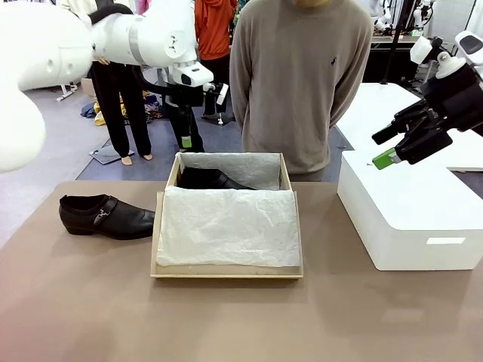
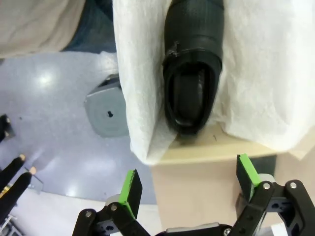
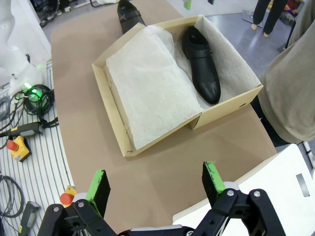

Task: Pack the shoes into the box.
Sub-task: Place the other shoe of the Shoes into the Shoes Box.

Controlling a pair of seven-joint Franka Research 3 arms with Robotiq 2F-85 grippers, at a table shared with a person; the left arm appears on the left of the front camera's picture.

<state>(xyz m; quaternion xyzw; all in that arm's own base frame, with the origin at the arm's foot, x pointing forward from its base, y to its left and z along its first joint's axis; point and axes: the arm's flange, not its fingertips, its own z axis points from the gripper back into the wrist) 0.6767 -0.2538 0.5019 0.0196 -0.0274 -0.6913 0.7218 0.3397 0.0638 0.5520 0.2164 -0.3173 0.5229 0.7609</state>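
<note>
One shoe (image 1: 106,216) lies on the table (image 1: 75,302) left of the box (image 1: 226,272); the other shoe (image 1: 207,179) rests inside. Left gripper (image 2: 188,176) and right gripper (image 1: 386,146) hang spread wide, empty. Halfway done, I judge: next, grasp the outer shoe.

left claw (image 2: 189,181) hovering, jaws wide apart, right claw (image 3: 155,184) hovering, jaws wide apart
</note>
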